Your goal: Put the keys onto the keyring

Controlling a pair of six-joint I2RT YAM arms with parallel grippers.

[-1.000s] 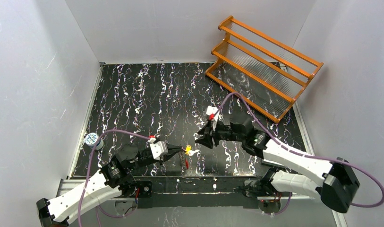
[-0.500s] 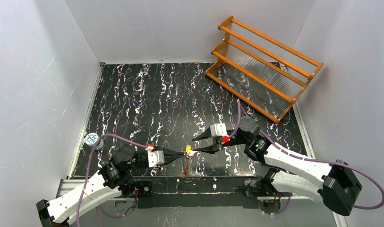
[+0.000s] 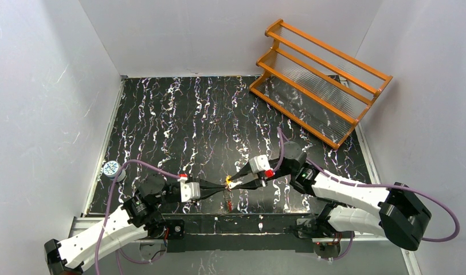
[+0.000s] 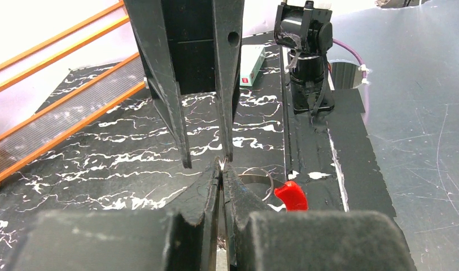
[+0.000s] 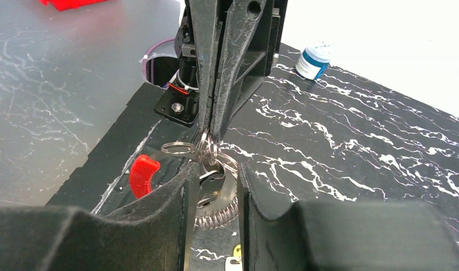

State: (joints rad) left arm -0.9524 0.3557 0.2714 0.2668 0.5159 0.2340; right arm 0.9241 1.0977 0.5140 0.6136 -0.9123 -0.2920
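My left gripper is shut on a thin metal ring of the keyring, held above the table's near edge. The loop's red section hangs to one side. My right gripper meets it tip to tip, jaws apart. A silvery key and a coiled stretch of wire hang between them. I see no clear contact with either finger. A small yellow and white piece shows at the tips; I cannot tell if it is a key.
An orange wire rack stands at the back right. A blue and white jar sits at the table's left edge. The black strip along the near edge carries the arm bases.
My right gripper has swung down and left from mid-table to the left gripper's tips, and its jaws have narrowed. The left gripper has stayed shut on the ring, shifting only slightly.
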